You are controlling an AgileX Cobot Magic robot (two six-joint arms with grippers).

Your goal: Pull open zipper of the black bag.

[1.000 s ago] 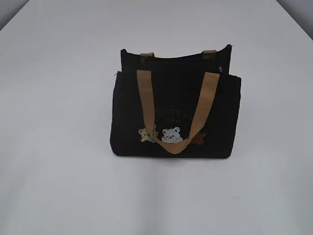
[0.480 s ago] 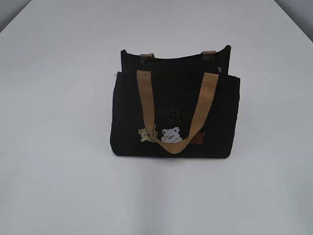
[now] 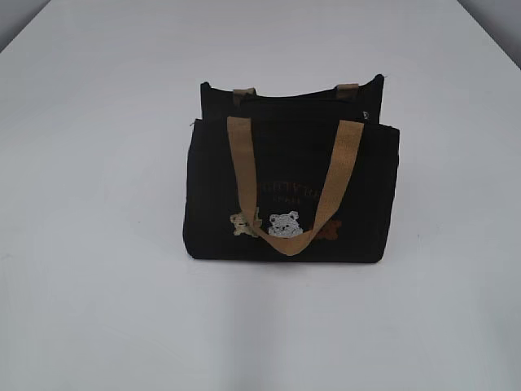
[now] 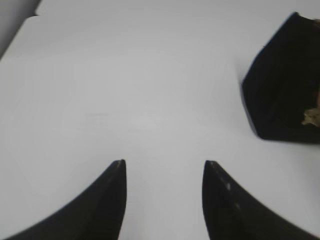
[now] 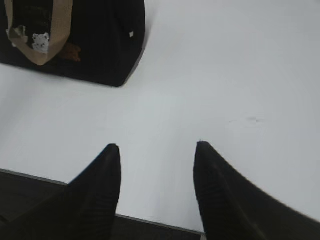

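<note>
A plain white table [image 3: 98, 309] fills the exterior view — grey wall slivers in the upper corners. At centre stands the black bag [image 3: 293, 191], upright. The left gripper [image 4: 164, 167] and right gripper [image 5: 157, 150] hang with jaws apart — empty, well clear of it.

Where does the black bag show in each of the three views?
Exterior view: black bag stands upright at centre of the table.
Left wrist view: its end shows at the right edge.
Right wrist view: its front fills the top left corner.
Shared landmark: the cream bear.
</note>
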